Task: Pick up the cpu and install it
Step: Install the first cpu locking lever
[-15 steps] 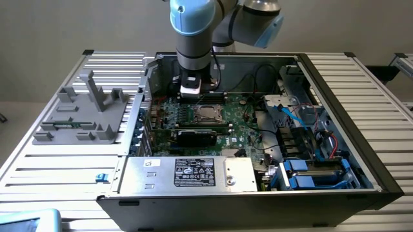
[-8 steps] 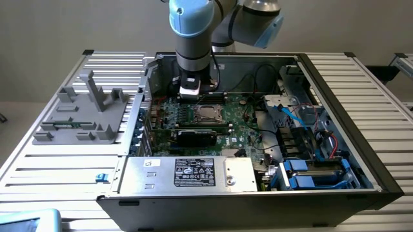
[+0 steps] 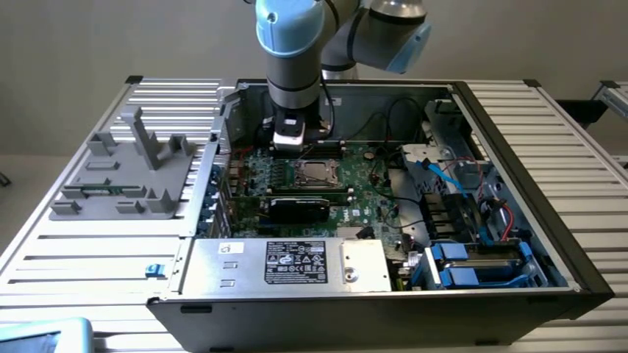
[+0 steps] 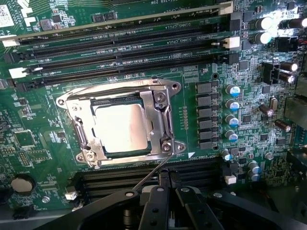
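An open desktop computer case lies on a slatted aluminium table, with the Universal Robots arm reaching down into it from 12 o'clock in the exterior view. A silver power supply sits at the case's 6 o'clock, blue-tabbed drive bays at 4 o'clock, and a grey fixture rack on the table at 9 o'clock. On the green motherboard, the gripper hangs just beside the socket, at about its 11 o'clock in the exterior view, its fingers clenched together and carrying nothing. The cpu rests inside the socket, near the middle of the board, with the metal load plate lowered over its edges. Pick-up and placement therefore appear done. The thin socket lever slants out from the frame toward the fingertips, but contact cannot be told. It does not look hooked down, so the chip seems seated but perhaps not yet locked.
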Available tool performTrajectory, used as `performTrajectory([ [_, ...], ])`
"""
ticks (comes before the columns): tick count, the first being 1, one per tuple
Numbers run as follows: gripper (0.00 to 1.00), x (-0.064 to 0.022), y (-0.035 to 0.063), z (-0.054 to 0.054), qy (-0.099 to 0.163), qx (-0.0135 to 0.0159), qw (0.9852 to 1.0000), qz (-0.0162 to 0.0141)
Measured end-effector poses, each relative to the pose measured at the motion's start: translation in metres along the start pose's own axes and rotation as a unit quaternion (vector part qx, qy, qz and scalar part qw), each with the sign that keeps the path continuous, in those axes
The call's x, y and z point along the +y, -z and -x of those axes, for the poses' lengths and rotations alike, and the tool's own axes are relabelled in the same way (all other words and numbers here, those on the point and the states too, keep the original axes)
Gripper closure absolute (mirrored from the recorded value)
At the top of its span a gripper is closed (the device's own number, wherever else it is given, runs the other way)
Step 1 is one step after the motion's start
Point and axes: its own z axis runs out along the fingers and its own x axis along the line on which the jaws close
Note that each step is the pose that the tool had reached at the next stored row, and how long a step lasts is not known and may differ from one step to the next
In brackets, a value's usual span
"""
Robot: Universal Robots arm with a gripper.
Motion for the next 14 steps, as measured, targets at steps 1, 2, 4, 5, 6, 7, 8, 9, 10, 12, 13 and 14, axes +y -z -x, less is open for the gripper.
performTrajectory([
  [1, 0.88, 0.0003, 0.0001, -0.0001, 0.000, 0.0000, 1.0000, 0.0000],
  [2, 0.88, 0.0006, 0.0003, -0.0001, 0.000, 0.0001, 1.0000, 0.0001],
  [4, 0.88, 0.0008, 0.0003, -0.0002, -0.001, 0.0002, 1.0000, 0.0001],
  [5, 0.88, 0.0009, 0.0003, -0.0002, -0.001, 0.0003, 1.0000, 0.0001],
  [6, 0.88, 0.0009, 0.0003, -0.0002, -0.001, 0.0004, 1.0000, 0.0000],
  [7, 0.88, 0.0010, 0.0003, -0.0002, -0.001, 0.0005, 1.0000, -0.0001],
  [8, 0.88, 0.0010, 0.0003, -0.0002, -0.001, 0.0005, 1.0000, -0.0003],
  [9, 0.88, 0.0010, 0.0002, -0.0002, -0.002, 0.0006, 1.0000, -0.0003],
  [10, 0.88, 0.0011, 0.0000, -0.0002, -0.002, 0.0007, 1.0000, -0.0003],
  [12, 0.88, 0.0013, -0.0007, -0.0003, -0.003, 0.0012, 1.0000, -0.0005],
  [13, 0.88, 0.0014, -0.0011, -0.0002, -0.004, 0.0015, 1.0000, -0.0004],
  [14, 0.88, 0.0016, -0.0014, -0.0003, -0.004, 0.0017, 1.0000, -0.0004],
])
